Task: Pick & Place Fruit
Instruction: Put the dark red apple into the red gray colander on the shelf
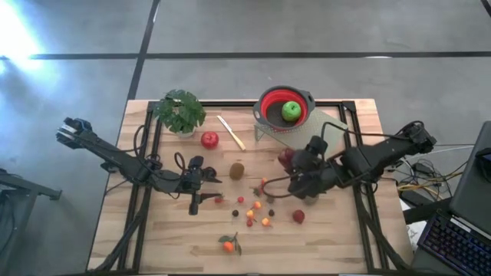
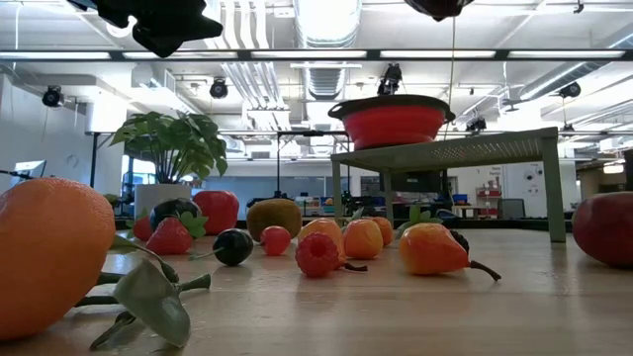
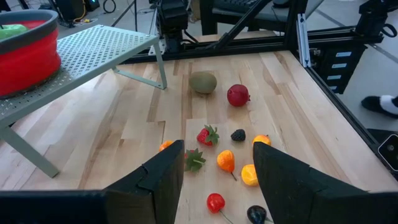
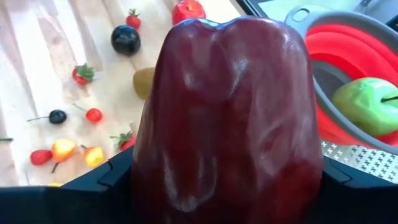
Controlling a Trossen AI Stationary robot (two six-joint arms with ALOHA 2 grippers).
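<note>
My right gripper point(image 1: 294, 163) is shut on a dark red apple point(image 4: 227, 112), raised over the table near the metal rack point(image 1: 265, 132). On that rack stands a red colander point(image 1: 268, 103) with a green apple point(image 1: 291, 110) in it. My left gripper point(image 3: 217, 180) is open, hovering left of the scattered fruit. On the table lie a kiwi point(image 1: 237, 170), a red apple point(image 1: 209, 139), a leafy tangerine point(image 1: 229, 244), strawberries point(image 3: 207, 135) and small orange and red berries point(image 3: 225, 160). A dark plum point(image 4: 125, 38) lies farther off. My right gripper pinches the dark red apple between its two fingers point(image 4: 115, 177), one on each flank of the apple's lower part point(image 4: 155, 168). The arm reaches in from the table's right side. The apple is lifted clear of the table and fills the space between the fingers.
A potted plant point(image 1: 181, 113) stands at the far left, and a pale knife point(image 1: 230, 132) lies between the red apple and the rack. A larger red fruit point(image 1: 298, 217) lies near the right frame rail. Bare wood shows at the near left of the table.
</note>
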